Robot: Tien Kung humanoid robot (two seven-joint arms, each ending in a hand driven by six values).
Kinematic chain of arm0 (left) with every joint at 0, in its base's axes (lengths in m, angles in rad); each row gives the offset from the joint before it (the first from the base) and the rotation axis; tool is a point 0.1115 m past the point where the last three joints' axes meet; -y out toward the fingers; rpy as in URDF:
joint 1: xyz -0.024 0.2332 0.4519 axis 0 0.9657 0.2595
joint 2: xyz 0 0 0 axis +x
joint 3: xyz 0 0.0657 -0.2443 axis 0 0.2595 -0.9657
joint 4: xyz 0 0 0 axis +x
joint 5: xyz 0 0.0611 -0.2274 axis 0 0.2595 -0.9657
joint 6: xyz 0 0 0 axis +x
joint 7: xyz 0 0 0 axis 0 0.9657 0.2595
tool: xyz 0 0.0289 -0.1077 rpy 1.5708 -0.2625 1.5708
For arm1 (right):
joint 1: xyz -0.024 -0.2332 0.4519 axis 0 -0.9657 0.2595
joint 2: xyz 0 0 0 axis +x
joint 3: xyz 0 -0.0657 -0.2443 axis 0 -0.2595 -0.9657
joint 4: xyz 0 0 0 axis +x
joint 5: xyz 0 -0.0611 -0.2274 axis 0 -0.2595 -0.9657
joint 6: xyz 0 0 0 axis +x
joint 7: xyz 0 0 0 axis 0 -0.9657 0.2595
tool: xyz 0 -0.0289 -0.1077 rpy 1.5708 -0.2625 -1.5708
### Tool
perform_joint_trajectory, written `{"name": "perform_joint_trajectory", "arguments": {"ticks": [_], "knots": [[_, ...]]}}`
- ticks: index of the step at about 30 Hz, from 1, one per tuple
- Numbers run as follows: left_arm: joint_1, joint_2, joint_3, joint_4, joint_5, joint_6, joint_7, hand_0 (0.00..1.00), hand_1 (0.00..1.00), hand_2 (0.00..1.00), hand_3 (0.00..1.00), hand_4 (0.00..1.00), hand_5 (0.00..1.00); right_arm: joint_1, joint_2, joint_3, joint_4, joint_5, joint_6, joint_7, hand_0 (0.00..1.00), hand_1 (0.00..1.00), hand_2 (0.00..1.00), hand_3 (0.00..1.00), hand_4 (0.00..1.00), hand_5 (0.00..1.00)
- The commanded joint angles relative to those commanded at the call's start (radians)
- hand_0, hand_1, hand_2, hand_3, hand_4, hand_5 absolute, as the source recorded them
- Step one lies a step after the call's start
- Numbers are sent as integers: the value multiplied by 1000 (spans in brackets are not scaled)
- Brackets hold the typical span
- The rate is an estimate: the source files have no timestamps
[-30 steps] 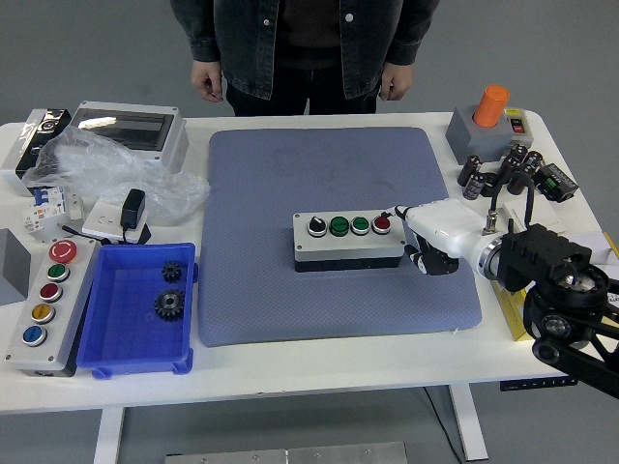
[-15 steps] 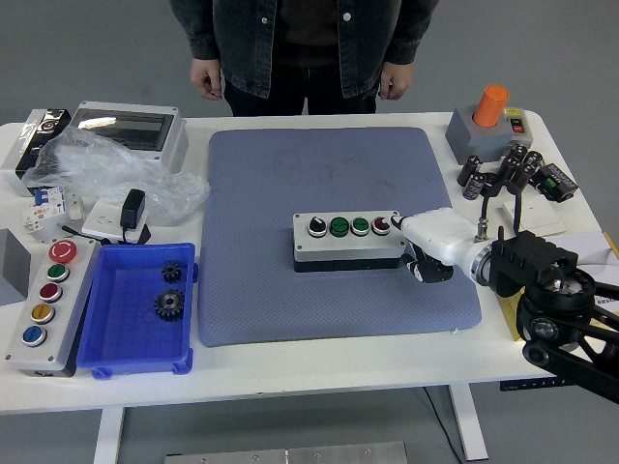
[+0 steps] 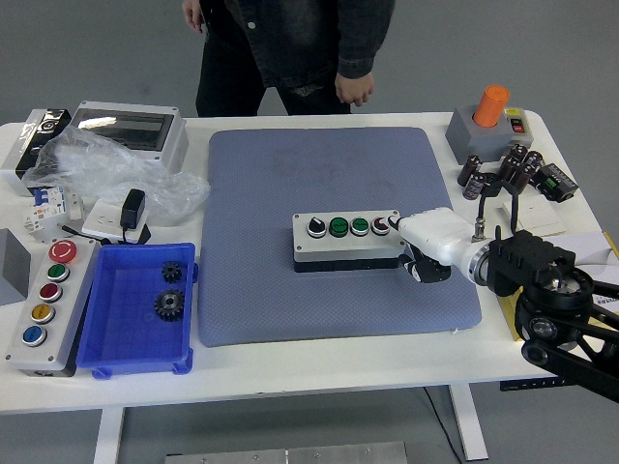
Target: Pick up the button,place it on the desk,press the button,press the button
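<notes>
Since half a second ago the right robot hand [image 3: 398,228] has barely shifted, staying at the button box's right end; the person [image 3: 300,48] has stepped toward picture left, turned, one hand [image 3: 354,90] now hanging over the far edge of the tabletop [image 3: 319,372]

Near edge, left: grey control station [image 3: 44,309] with a column of red, green, dark red, yellow and blue buttons. Just beside it, blue tray [image 3: 106,333] holding two small black gears [image 3: 171,290]

Near edge, right: black right arm [image 3: 556,309] comes in from the lower right corner. White-shelled robot hand reaches picture left; one white fingertip [image 3: 395,224] sits at or on the red button [image 3: 381,225], contact too small to confirm. Dark fingers below the shell look curled beside the box's end; nothing grasped as far as can be seen. Left arm not in view

Middle: blue-grey mat [image 3: 329,232] covers the centre. Button box [image 3: 348,242] lies flat on it, right of centre, long side across the picture. Top row, left to right: black knob on white, two green buttons, red button

Left, mid-depth: white adapter with black plug [image 3: 121,217], white breakers [image 3: 41,205], crumpled clear plastic bag [image 3: 116,174]

Far left: clear-lidded enclosure [image 3: 131,130], a dark device [image 3: 34,135] at the corner

Far right: grey box with orange cap [image 3: 488,121]; cluster of dark cylindrical parts [image 3: 503,172] just nearer

Far side: person in dark denim jacket, standing behind the tabletop
</notes>
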Motion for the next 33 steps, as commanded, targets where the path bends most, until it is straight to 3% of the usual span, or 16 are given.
{"name": "perform_joint_trajectory", "arguments": {"ticks": [11,12,17,18,23,24,29,30,33], "knots": [[4,-2,10,1,-5,-1,2,706,754,676,677,690,479,-28,-24,131,35,38,-79,91,382,313,224,873,423,2],[4,-3,10,1,-6,-1,2,707,754,676,676,691,483,-31,-21,138,31,46,-89,104,306,325,319,876,625,186],[5,-4,9,1,-7,0,5,707,754,676,676,691,483,-51,4,169,0,76,-120,146,306,325,319,876,625,186],[5,-4,9,1,-6,0,6,707,754,676,676,691,483,-57,13,176,-9,81,-125,152,570,627,673,914,987,386],[8,-5,9,0,-2,4,15,707,754,676,676,691,483,-91,63,208,-58,90,-145,168,570,627,673,914,987,386],[8,-5,9,0,-2,4,16,707,754,675,677,691,482,-97,72,215,-67,92,-149,171,825,843,912,998,998,549],[8,-4,9,0,-1,4,19,707,754,675,677,691,482,-130,106,248,-103,105,-165,187,825,843,912,998,998,549],[8,-4,8,0,-1,4,19,707,755,675,678,691,482,-134,108,252,-106,106,-165,188,909,899,947,998,998,577],[9,-5,9,1,-2,4,19,707,755,675,678,691,482,-142,111,262,-111,110,-167,192,909,899,947,998,998,577]]}}
